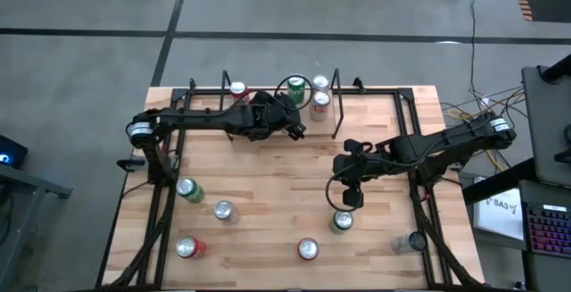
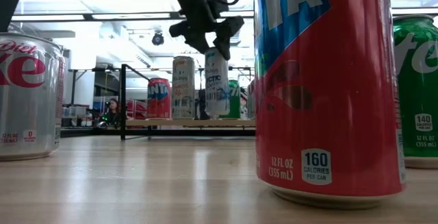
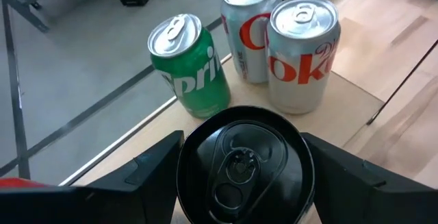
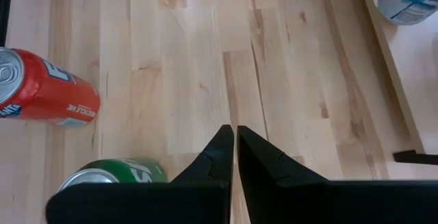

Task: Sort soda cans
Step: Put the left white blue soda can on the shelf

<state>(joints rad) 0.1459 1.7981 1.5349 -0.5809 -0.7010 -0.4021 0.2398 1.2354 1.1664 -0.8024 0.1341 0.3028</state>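
Note:
In the left wrist view my left gripper (image 3: 239,157) is shut on a soda can with a black top (image 3: 239,162). In the low view that can (image 2: 217,80) has a white and blue body and stands on the raised shelf near the table's far edge. Just beyond it stand a green soda can (image 3: 191,70) and two silver-white soda cans (image 3: 301,53), bases on the wood. My left gripper (image 1: 294,124) reaches in from the table's left. My right gripper (image 1: 350,198) hovers shut over the table's right half, and its fingertips (image 4: 235,131) hold nothing. My left gripper pinches the black-topped can between its two fingers (image 3: 161,166), one on each side of the wall (image 3: 188,179) just below the top rim. The fingers come slanting down from the table's left. The can stands about upright, its base on the wood (image 2: 217,114).
More cans stand on the near half: green (image 1: 189,189), silver (image 1: 223,209), red (image 1: 187,247), red (image 1: 308,249), green (image 1: 342,222) just near of my right gripper, pale blue (image 1: 415,241). A red can (image 1: 237,89) stands at the far edge. Black frame rails (image 1: 337,104) rise there.

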